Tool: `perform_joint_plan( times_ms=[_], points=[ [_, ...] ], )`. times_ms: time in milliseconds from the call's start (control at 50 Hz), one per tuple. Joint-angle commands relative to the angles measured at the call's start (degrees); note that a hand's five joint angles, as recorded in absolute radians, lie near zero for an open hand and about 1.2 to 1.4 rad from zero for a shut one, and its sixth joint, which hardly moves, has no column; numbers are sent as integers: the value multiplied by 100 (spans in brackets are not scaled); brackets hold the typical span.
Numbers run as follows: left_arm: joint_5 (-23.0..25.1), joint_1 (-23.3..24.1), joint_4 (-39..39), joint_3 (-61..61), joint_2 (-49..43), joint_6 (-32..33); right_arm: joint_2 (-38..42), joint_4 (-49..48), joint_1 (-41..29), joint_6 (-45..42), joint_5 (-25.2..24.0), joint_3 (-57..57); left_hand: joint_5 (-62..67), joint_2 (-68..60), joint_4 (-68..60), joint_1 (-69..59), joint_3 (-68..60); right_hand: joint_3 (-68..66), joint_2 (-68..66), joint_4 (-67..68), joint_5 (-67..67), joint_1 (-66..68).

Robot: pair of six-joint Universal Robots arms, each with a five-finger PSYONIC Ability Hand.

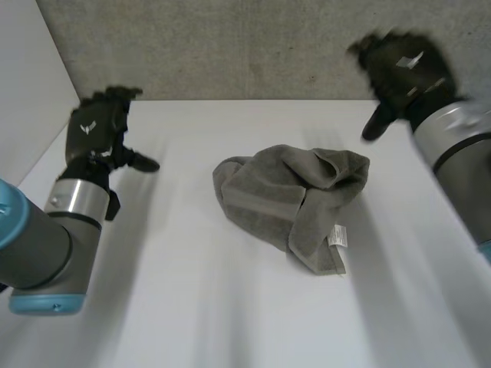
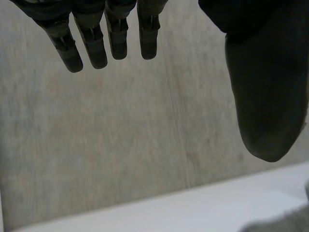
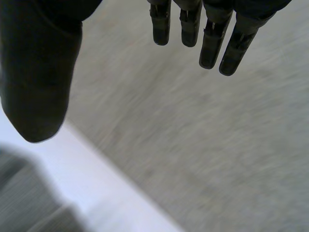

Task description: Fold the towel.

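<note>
Grey towel [image 1: 295, 199]: a crumpled heap at the middle of the white table [image 1: 192, 307], label [image 1: 337, 234] at its near right; no fold made yet. Left hand [image 1: 96, 130], far left, and right hand [image 1: 403, 69], far right, hover clear of it, fingers straight and spread, empty, probably poised to seek corners.

The head camera looks down from above the near edge over the whole table [image 1: 192, 307], facing the wall [image 1: 230, 46]. Each wrist camera, close behind the left hand [image 2: 96, 43] or right hand [image 3: 212, 43], faces that wall too; all share the table's far edge.
</note>
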State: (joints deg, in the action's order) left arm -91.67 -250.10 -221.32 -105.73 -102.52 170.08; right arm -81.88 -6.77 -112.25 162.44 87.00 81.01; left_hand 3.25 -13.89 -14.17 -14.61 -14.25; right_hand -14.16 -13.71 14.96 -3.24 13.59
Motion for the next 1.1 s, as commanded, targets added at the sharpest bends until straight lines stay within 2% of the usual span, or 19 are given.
perform_joint_plan(
  times_ms=[20, 100, 140, 160, 200, 260, 300, 320, 360, 380, 420, 600, 800, 1100],
  points=[
    [18, 119, 254, 438, 705, -2, -680, -668, 406, 841, 238, 213, -68, 132, 160, 205, 168, 416, 371, -496, 324, -359],
    [18, 234, 765, 808, 891, -10, -681, -650, 432, 842, 317, 152, -51, 115, 143, 187, 151, 416, 371, -496, 324, -359],
    [-8, 365, 1439, 1237, 979, -28, -680, -641, 432, 851, 344, 152, -51, 115, 143, 187, 151, 416, 371, -496, 324, -359],
    [-9, 365, 1442, 1239, 979, -28, -672, -615, 441, 851, 361, 143, -51, 115, 143, 187, 151, 416, 371, -496, 324, -359],
    [-26, 497, 2194, 1737, 936, -37, -663, -527, 441, 851, 362, 117, -51, 115, 143, 187, 151, 416, 371, -496, 324, -359],
    [-79, 541, 2664, 1977, 900, -46, -602, -204, 433, 868, 362, -6, -51, 115, 143, 187, 151, 416, 371, -496, 324, -359],
    [-219, 576, 3582, 2388, 839, -63, -557, 0, 432, 895, 370, -94, -102, 165, 193, 238, 201, 416, 371, -496, 324, -359],
    [-219, 576, 3587, 2390, 838, -63, -479, 192, 432, 930, 370, -199, -102, 166, 194, 238, 201, 416, 371, -496, 324, -359],
    [-237, 594, 4348, 2775, 725, -89, -390, 378, 432, 974, 370, -297, -118, 182, 210, 255, 218, 416, 371, -496, 324, -359],
    [-237, 594, 4351, 2777, 724, -89, -321, 578, 441, 1009, 388, -401, -119, 182, 210, 255, 218, 416, 371, -496, 324, -359],
    [-237, 655, 4876, 3022, 663, -81, -268, 780, 441, 1026, 432, -489, -135, 199, 227, 272, 235, 416, 371, -496, 324, -359],
    [-219, 682, 5169, 3164, 619, -72, -171, 1169, 476, 1009, 713, -622, -135, 199, 227, 272, 235, 416, 371, -496, 324, -359],
    [-211, 682, 5476, 3348, 619, -72, -92, 1301, 441, 983, 669, -631, -102, 165, 193, 238, 201, 416, 371, -496, 324, -359],
    [-193, 691, 5450, 3208, 584, -89, 57, 1231, 397, 974, 573, -543, -169, 233, 261, 305, 269, 416, 371, -496, 324, -359]
  ],
)
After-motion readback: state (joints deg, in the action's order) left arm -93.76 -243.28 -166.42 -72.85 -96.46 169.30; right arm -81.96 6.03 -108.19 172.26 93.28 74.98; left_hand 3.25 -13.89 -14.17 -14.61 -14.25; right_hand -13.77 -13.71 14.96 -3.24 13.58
